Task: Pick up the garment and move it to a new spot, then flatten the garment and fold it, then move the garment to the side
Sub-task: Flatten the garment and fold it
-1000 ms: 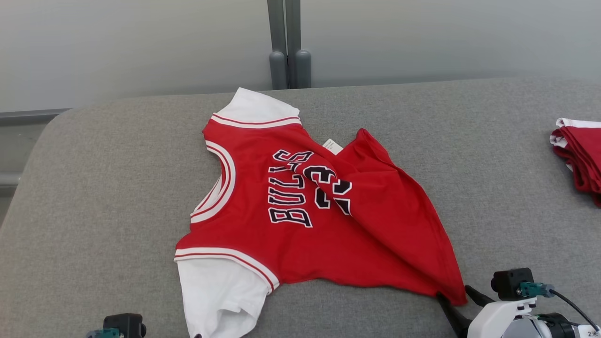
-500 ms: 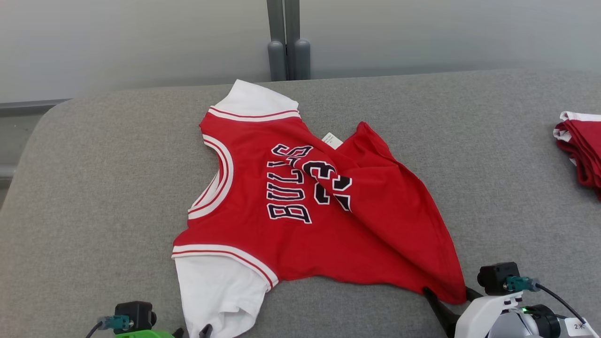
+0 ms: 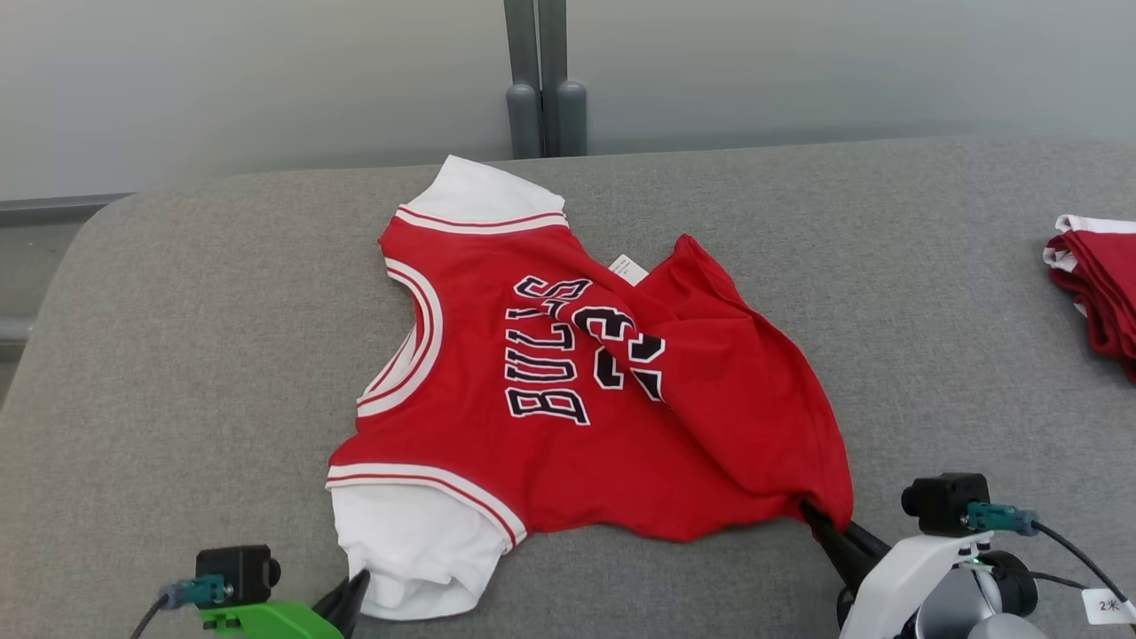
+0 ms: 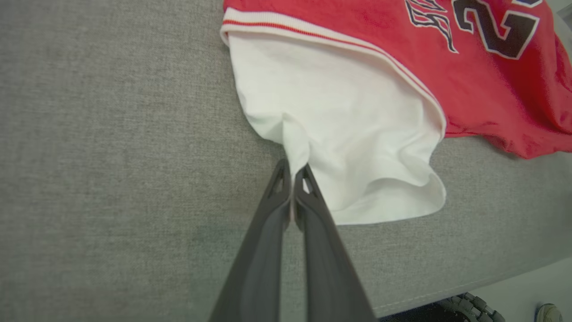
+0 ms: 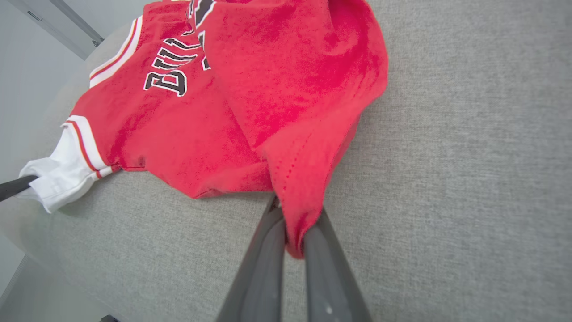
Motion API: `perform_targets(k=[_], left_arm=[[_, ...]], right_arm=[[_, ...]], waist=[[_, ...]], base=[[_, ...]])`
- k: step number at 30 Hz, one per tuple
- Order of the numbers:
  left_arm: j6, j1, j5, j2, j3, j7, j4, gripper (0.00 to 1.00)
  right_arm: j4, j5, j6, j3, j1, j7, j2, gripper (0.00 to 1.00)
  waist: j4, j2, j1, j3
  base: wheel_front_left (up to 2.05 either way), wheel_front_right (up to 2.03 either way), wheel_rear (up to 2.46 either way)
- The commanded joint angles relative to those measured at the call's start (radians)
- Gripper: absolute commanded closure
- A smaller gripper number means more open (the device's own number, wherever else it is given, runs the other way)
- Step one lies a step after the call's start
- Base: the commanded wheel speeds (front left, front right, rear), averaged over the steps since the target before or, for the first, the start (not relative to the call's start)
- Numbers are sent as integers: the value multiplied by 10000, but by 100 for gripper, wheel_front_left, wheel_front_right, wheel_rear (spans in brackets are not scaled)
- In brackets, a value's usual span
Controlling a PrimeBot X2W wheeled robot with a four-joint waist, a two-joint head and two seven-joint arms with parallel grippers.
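Grey woven fabric covers the wide padded surface in front of me. In its middle lies the garment, a red jersey with "BULLS" and a number in black letters, the neck opening toward the robot's left. It is not flat: a large red flap is folded over the number. At the far right edge I see a pile of red clothes, well apart from the jersey. 1 white sleeve lies at the near side. The left gripper is closed on the rim of this sleeve, with the cloth pinched between its 2 fingers. The right gripper is closed on the near red hem corner, which bunches between its fingers. A small white label shows at the far edge of the flap.
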Motion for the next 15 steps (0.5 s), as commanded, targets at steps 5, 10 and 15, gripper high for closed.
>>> perform_targets(k=[5,10,15], left_arm=[[-114,-779,228,494,-2,-203,-899,100],[-220,-2508,439,1339,-257,9,-1313,100],[-261,-5276,195,1922,-778,-91,-904,100]], right_arm=[[-684,931,3,-78,-399,-117,-91,100],[-1082,2220,3,59,-1637,-53,-364,100],[-1074,3841,3,9,-3905,-76,-687,100]], waist=[[-96,-1,0,154],[-210,-1,0,1047],[-296,-1,0,2379]], base=[[0,0,0],[0,0,0],[0,0,0]])
